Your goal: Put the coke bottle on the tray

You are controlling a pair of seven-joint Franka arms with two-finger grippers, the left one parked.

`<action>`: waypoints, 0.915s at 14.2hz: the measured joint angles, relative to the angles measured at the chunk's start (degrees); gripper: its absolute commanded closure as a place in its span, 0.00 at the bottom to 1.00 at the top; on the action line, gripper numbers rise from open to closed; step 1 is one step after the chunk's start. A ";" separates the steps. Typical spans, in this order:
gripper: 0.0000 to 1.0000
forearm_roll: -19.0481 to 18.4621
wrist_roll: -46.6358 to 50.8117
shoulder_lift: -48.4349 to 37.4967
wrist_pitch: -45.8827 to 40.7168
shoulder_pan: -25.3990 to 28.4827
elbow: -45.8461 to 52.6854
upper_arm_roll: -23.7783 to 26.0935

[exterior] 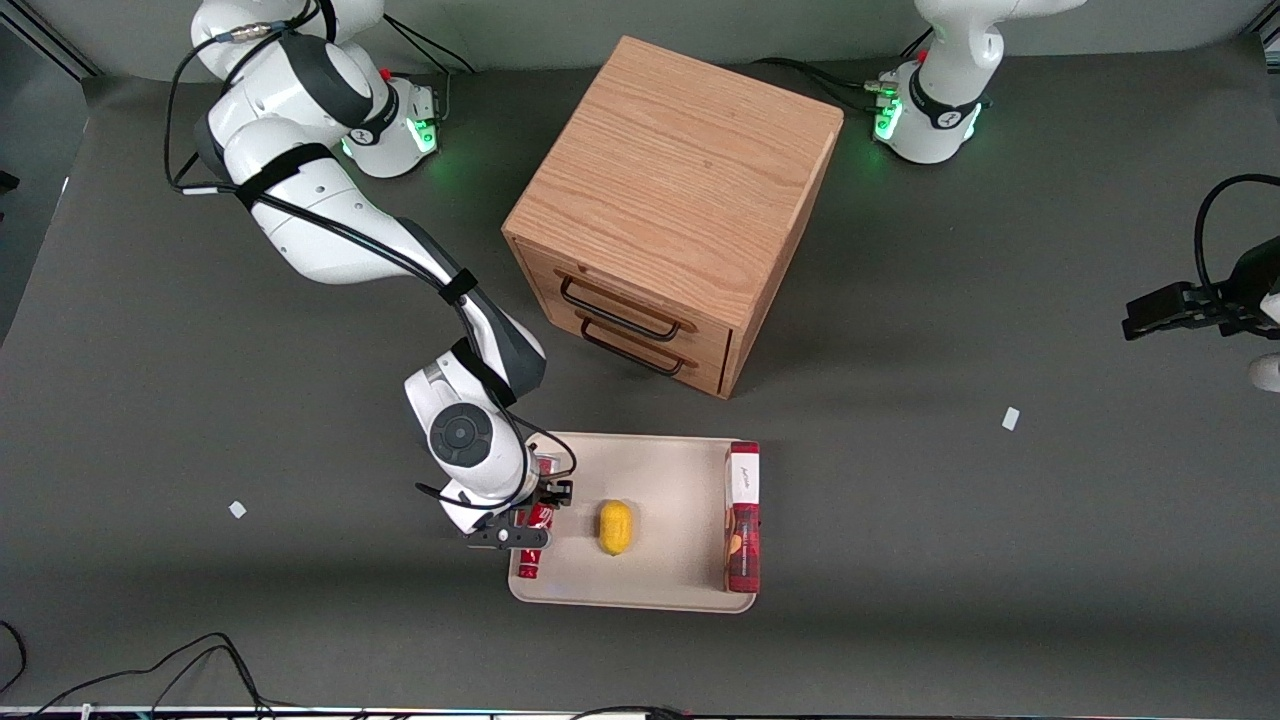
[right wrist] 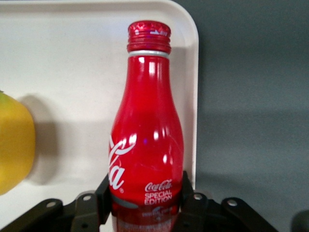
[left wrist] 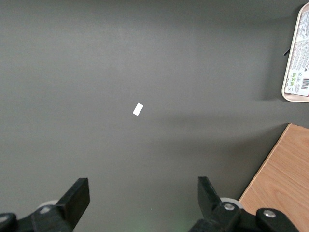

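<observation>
Dark grey tabletop (exterior: 900, 520). We note the end effector (exterior: 522, 528) clamped on the lower body of the coke bottle (right wrist: 147, 145), which lies over the tray (exterior: 660, 470) at its working-arm edge. A yellow fruit (exterior: 615, 527) sits beside it, a red-and-white box (exterior: 742, 515) toward the parked arm's end.

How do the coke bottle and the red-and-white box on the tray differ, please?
The coke bottle is curved with a narrow neck and cap; the red-and-white box is long and rectangular. The gripper has its jaws shut on the bottle at the tray's working-arm edge; the box lies free along the parked-arm edge. Both are red and over the tray.
</observation>
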 measured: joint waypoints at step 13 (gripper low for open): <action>0.00 0.78 1.75 -11.73 -10.31 -3.43 -4.03 2.55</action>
